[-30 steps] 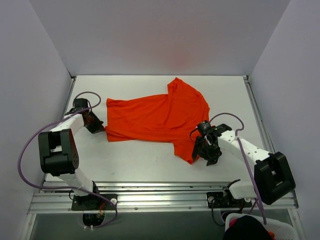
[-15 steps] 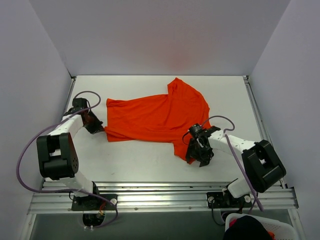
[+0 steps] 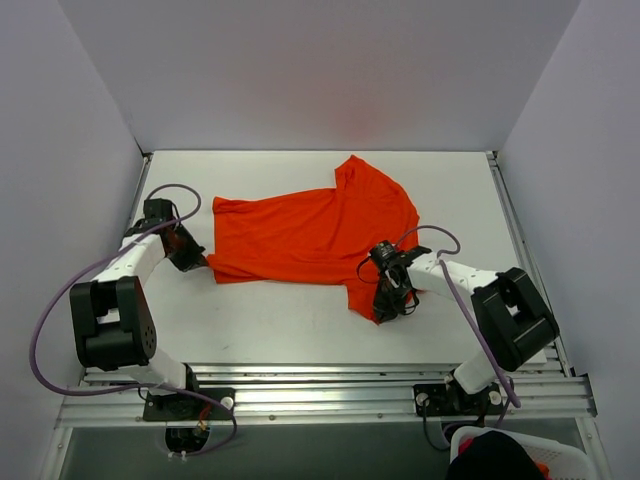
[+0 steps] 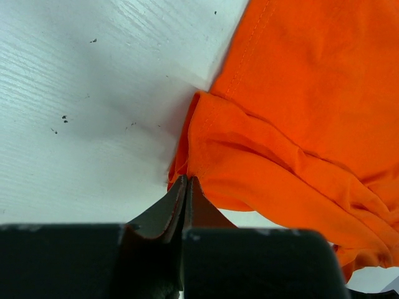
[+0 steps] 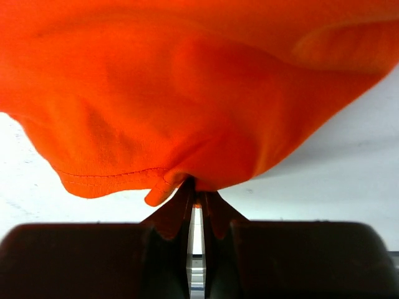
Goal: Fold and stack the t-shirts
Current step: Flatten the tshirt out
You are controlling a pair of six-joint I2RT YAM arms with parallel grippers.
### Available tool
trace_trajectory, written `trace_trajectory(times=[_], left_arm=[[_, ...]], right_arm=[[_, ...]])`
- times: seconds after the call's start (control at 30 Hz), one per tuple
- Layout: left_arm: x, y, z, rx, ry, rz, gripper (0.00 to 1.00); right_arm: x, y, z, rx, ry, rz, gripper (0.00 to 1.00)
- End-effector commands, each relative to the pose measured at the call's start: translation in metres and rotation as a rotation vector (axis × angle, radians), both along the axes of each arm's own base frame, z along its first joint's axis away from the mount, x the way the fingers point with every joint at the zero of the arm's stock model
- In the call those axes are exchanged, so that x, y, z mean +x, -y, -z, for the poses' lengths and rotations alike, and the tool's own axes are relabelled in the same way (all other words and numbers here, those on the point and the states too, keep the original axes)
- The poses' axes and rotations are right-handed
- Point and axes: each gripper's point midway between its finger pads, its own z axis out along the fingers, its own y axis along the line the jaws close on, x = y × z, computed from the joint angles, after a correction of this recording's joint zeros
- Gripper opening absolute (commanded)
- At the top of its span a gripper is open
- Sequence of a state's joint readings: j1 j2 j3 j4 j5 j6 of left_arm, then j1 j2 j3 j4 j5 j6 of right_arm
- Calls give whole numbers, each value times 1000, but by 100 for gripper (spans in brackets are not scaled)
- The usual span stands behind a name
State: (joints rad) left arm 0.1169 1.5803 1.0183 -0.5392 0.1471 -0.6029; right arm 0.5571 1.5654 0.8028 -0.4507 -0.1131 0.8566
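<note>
1. The t-shirt lies spread on the white table, roughly centred between the two arms. It is bright orange-red and has no print.
2. The shirt's long axis runs left-right. One straight edge faces left, one sleeve points to the far side, and the other sleeve points near-right.
3. The cloth is mostly flat, with wrinkles along the near edge.
4. The left gripper sits low at the shirt's near-left corner.
5. In the left wrist view the fingertips are pressed together with no gap. The folded corner of the cloth meets them right at the tips, so this reads as a pinch on the corner.
6. In that view the cloth next to the pinch is doubled over, with a stitched hem visible above it.
7. The right gripper is at the near-right sleeve, on the shirt's near edge.
8. In the right wrist view the fingers are closed down to a thin slit. The sleeve cloth is bunched and clamped at their tips, and the stitched hem hangs just to the left.
9. Both arms reach inward from the table's sides, with each wrist low near the tabletop.
</note>
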Motion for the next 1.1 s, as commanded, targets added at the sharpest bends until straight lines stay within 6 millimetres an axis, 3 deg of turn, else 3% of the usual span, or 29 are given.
trace_trajectory(times=[0.0, 0.07, 0.17, 0.2, 0.23, 0.3, 0.33, 0.4, 0.43, 0.57, 0.7, 0.73, 0.87, 0.93, 0.97, 1.03, 1.07], left_arm=[[-1, 3, -18, 2, 52, 27, 2], [-3, 3, -20, 3, 50, 26, 2], [-6, 1, -38, 15, 80, 15, 2], [-7, 1, -54, 24, 119, 12, 2], [-10, 0, -66, 28, 128, 8, 2], [-15, 0, -92, 48, 171, 4, 2], [-22, 0, -104, 58, 159, 5, 2], [-32, 3, -115, 83, 147, 11, 2], [-40, 5, -114, 82, 127, 14, 2], [-63, 11, -103, 67, 98, 27, 2], [-73, 28, -106, -43, 130, 29, 2], [-64, 42, -116, -144, 179, 42, 2], [-36, 59, -143, -356, 290, 6, 2], [-27, 59, -140, -347, 274, -40, 2], [-24, 41, -129, -221, 253, -129, 2], [-22, 45, -127, -158, 242, -150, 2], [-18, 62, -132, -176, 260, -91, 2]], right_arm=[[5, 13, 32, -91, 21, 2, 0], [7, 14, 30, -100, 25, -5, 0], [16, 11, 15, -97, 55, -8, 0], [20, 16, 3, -124, 80, -6, 0], [35, 11, -15, -118, 133, -3, 0], [43, 13, -46, -125, 181, -7, 0], [61, 6, -72, -104, 248, -3, 0], [69, 0, -103, -66, 300, -36, 0], [81, -8, -135, -14, 380, -38, 0], [88, -12, -202, 73, 523, -29, 0], [85, -10, -264, 170, 693, 1, 0], [85, -8, -272, 178, 717, 7, 0], [90, 2, -292, 161, 771, 29, 0], [99, 2, -295, 144, 774, 15, 0], [106, 5, -295, 132, 771, 22, 0], [119, 4, -295, 128, 753, 1, 0], [129, 10, -289, 111, 731, 15, 0]])
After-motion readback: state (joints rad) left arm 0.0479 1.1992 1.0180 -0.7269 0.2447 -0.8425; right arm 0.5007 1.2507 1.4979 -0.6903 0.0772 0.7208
